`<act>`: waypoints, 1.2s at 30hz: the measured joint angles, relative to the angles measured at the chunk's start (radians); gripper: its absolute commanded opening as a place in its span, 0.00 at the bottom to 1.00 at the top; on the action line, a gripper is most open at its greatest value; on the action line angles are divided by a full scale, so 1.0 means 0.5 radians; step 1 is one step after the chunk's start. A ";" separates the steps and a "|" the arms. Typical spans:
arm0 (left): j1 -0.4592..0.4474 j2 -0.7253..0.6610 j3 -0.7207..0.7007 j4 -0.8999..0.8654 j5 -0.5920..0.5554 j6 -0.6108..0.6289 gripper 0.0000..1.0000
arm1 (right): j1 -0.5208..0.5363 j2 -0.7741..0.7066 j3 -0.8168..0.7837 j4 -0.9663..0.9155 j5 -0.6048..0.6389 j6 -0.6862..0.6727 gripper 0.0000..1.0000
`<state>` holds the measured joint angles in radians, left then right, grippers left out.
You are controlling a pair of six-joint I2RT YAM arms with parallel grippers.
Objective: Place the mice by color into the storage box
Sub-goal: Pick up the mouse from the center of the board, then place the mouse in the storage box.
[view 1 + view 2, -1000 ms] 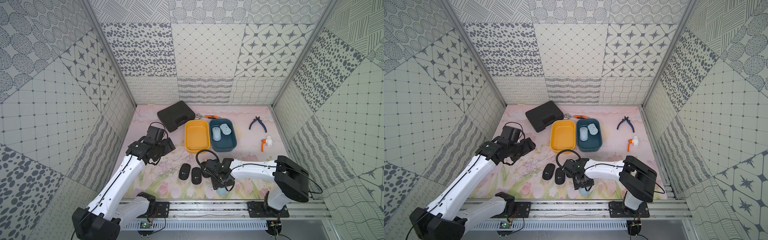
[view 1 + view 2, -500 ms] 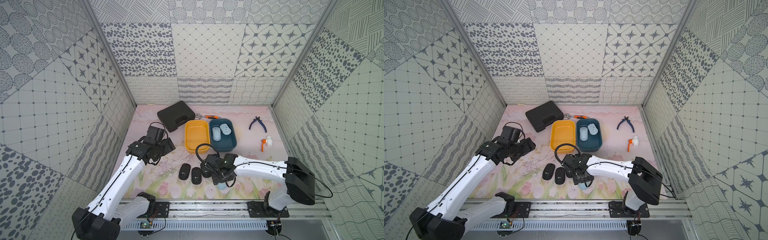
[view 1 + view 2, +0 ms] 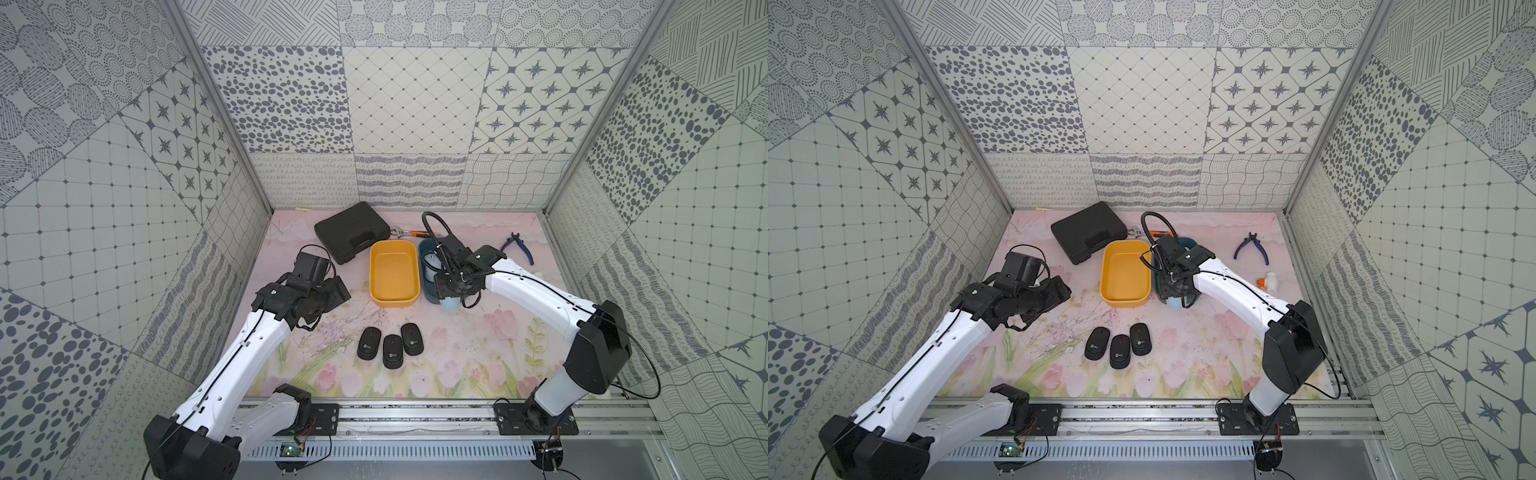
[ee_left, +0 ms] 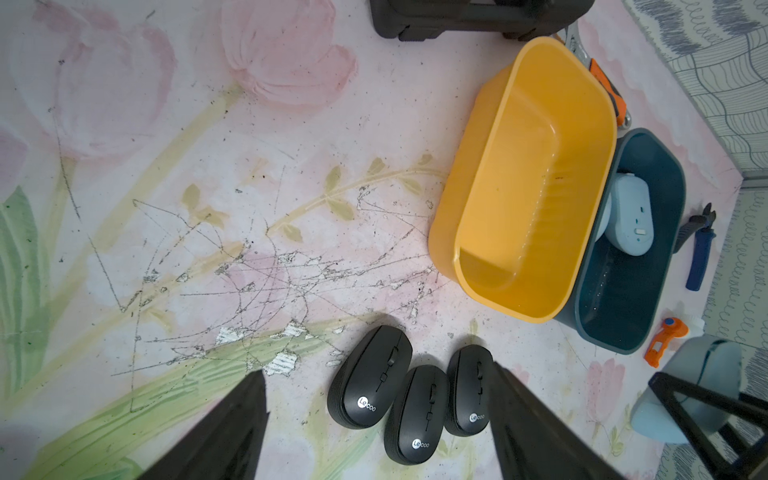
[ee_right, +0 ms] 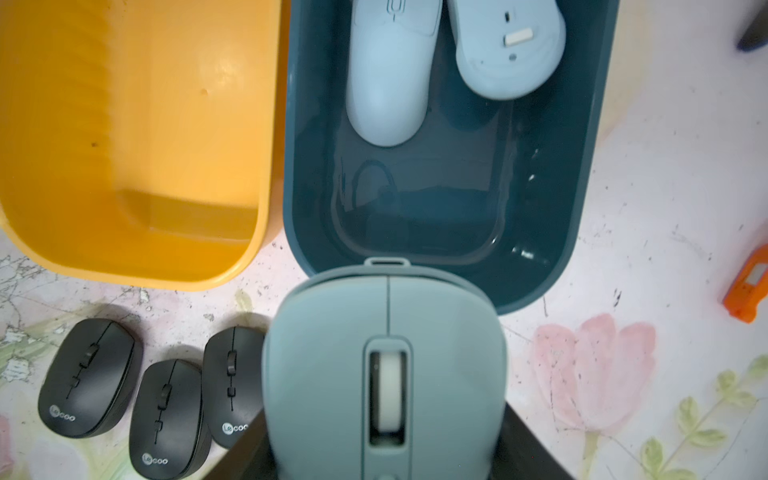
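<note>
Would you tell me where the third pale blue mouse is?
In the right wrist view, the right gripper holds that mouse over the teal box's near rim.

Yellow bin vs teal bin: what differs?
Colour: the yellow bin is bright yellow, the teal bin dark teal. Contents: the yellow bin is empty; the teal bin holds two pale blue mice. Shared: same rounded oblong shape, side by side.

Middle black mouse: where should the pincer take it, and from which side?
Probably from straight above, closing on its nose and tail ends. The middle black mouse lies flat, and the two other black mice crowd its long flanks, leaving little room there; both ends are free.
</note>
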<state>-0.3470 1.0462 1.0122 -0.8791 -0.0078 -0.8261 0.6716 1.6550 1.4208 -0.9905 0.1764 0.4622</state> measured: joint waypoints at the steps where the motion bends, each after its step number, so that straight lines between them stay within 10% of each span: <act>1: 0.000 0.000 0.000 0.000 0.000 0.000 0.86 | -0.031 0.047 0.047 0.002 -0.002 -0.028 0.59; 20: 0.000 0.105 -0.031 0.014 -0.005 0.013 0.86 | -0.294 0.921 0.614 0.091 -0.038 -0.322 0.68; 36: 0.000 0.111 -0.064 0.018 -0.003 0.013 0.86 | -0.313 0.864 0.575 0.166 -0.041 -0.362 0.82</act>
<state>-0.3470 1.1015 0.9802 -0.8700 -0.0093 -0.8196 0.5152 2.0869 1.7084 -0.9077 0.1558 0.2813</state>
